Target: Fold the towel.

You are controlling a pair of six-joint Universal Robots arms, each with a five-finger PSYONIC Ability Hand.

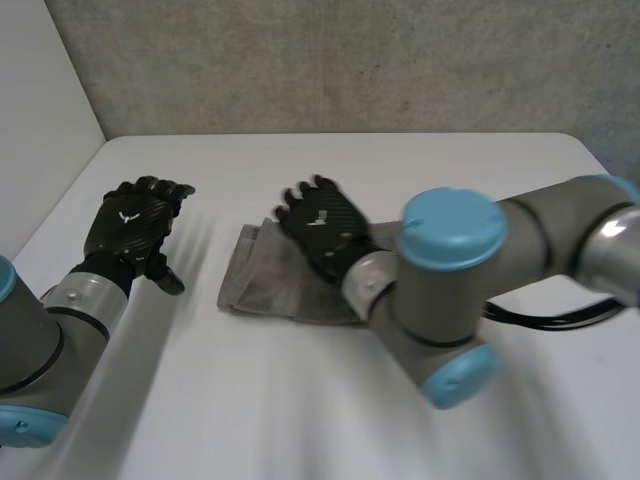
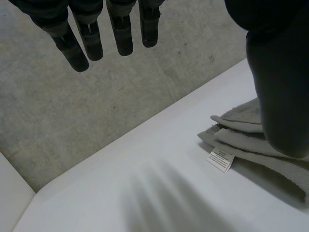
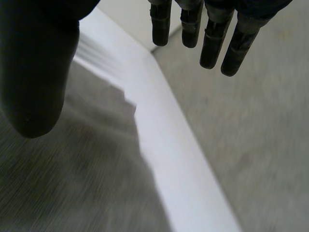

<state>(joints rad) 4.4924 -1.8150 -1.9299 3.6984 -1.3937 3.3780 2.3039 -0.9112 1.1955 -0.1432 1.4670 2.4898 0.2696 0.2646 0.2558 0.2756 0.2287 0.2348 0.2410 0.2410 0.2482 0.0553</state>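
Right arm [image 1: 450, 290] foremost; folded grey towel [image 1: 265, 275] mid-table.
Head view: you see the right hand [image 1: 325, 230] over the towel, hiding part of it, and the left hand [image 1: 130, 225] well apart over the white table [image 1: 300, 420]. Left wrist view: fingers [image 2: 91, 41] straight, holding nothing; towel in stacked layers, white label [image 2: 220, 160] at its edge. Right wrist view: fingers [image 3: 212, 46] straight, empty, towel beneath.

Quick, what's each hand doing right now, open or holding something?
Left hand: open, empty, beside the towel.
Right hand: open, empty, over the towel.
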